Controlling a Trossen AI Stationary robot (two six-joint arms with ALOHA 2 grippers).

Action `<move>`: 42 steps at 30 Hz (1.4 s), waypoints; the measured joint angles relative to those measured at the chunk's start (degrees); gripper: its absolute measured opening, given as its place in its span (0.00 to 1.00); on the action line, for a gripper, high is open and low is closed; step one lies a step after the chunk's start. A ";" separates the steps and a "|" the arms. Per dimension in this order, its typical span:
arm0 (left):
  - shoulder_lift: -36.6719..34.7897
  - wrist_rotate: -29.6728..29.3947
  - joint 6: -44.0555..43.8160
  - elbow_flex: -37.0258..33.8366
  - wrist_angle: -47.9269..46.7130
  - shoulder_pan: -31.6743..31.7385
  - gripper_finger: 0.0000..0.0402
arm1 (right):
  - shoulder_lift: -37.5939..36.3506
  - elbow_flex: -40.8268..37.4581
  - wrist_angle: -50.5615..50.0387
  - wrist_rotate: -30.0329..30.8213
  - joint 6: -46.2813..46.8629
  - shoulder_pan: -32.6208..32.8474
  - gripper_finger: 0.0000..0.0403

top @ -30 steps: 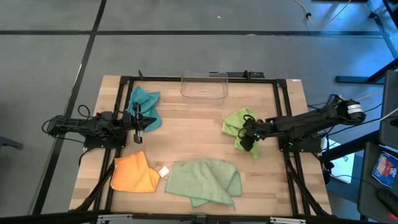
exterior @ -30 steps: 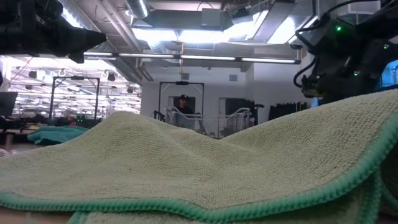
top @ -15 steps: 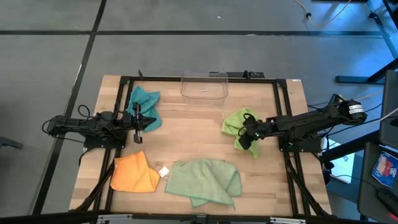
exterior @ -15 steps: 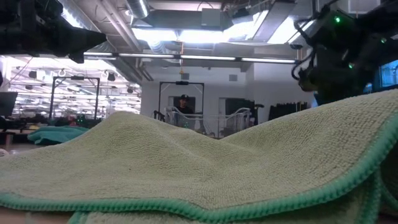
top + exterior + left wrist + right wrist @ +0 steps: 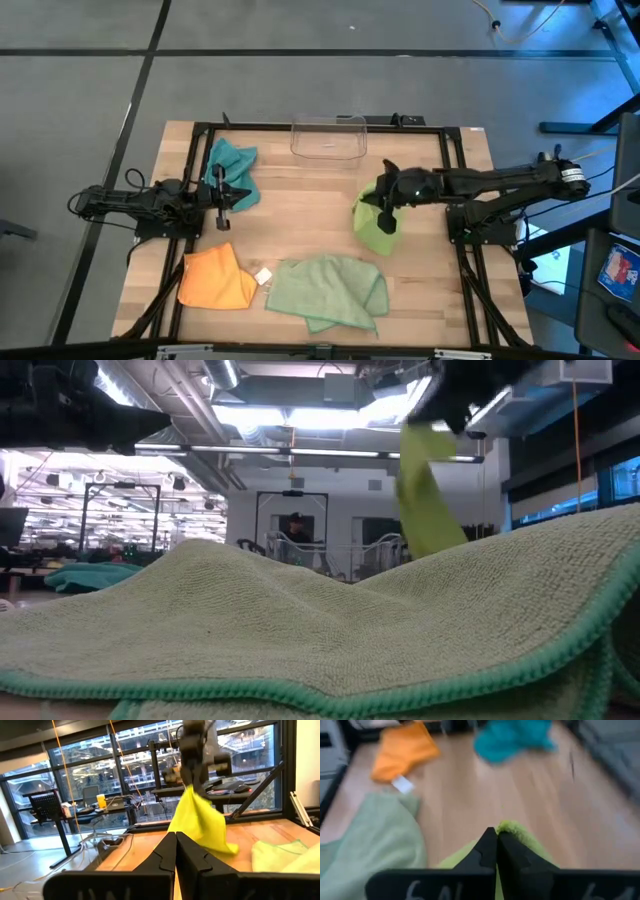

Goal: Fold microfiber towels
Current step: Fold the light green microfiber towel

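Note:
My right gripper is shut on the lime green towel, raised over the table's right-middle. The towel hangs below it in the low view and in the left wrist view. My left gripper is shut and empty at the left side, beside the teal towel, which lies crumpled at the far left. The orange towel lies at the near left. The larger sage towel lies rumpled at the near middle. My right gripper pinches the lime towel's upper bunched part between its two fingers, coming from above and from the table's right. The towel hangs below the fingers in loose folds. Whether its lower end rests on the table, I cannot tell.
A clear plastic bin stands at the far middle edge. A small white tag lies between the orange and sage towels. A dark frame borders the wooden top. Bare wood lies in the middle.
My right gripper has risen and gone toward the table's left, carrying the lime towel. The towel, which lay bunched on the table at the right, now hangs below the gripper nearer the middle. My left arm has kept still.

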 joint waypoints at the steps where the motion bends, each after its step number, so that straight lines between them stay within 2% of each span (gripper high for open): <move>1: 0.00 0.02 0.00 0.00 0.22 -0.01 0.00 | 0.07 1.69 -0.01 0.01 -2.05 0.00 0.01; 5: 0.00 0.82 -0.01 0.00 2.55 -0.01 0.00 | 0.56 7.08 0.05 -2.13 -8.65 -0.06 0.00; 10: -0.02 0.93 -2.02 -0.01 6.51 0.00 0.01 | 2.67 11.32 1.29 -11.90 -14.27 -1.15 0.00; 13: -0.02 0.96 -4.42 0.01 6.65 0.01 0.07 | 5.14 13.24 2.73 -15.86 -16.82 -2.24 0.00; 21: 0.19 -0.30 -8.03 0.01 10.08 0.01 0.28 | 15.13 21.36 2.73 -17.92 -20.46 -6.12 0.00; 25: 1.88 -2.14 -3.60 0.00 10.94 0.01 0.30 | 20.53 26.90 2.56 -21.04 -20.92 -7.75 0.00; 31: 5.43 -1.31 -7.35 0.54 14.72 -0.01 0.30 | 27.76 35.07 -0.17 -21.14 -21.91 -9.08 0.00; 33: 7.29 -1.31 -7.59 2.88 13.75 -0.01 0.30 | 29.29 37.31 -2.37 -21.12 -22.36 -9.09 0.00; 36: 11.75 -1.70 -7.56 9.02 5.36 -0.01 0.30 | 30.23 39.39 -3.89 -21.12 -22.41 -9.05 0.00; 39: 18.42 -3.95 -7.65 17.07 -4.62 0.01 0.29 | 29.89 39.66 -4.53 -21.12 -22.42 -9.04 0.00; 42: 25.85 -4.70 -7.58 24.24 -9.22 0.01 0.29 | 29.09 39.66 -4.92 -21.10 -22.43 -9.05 0.00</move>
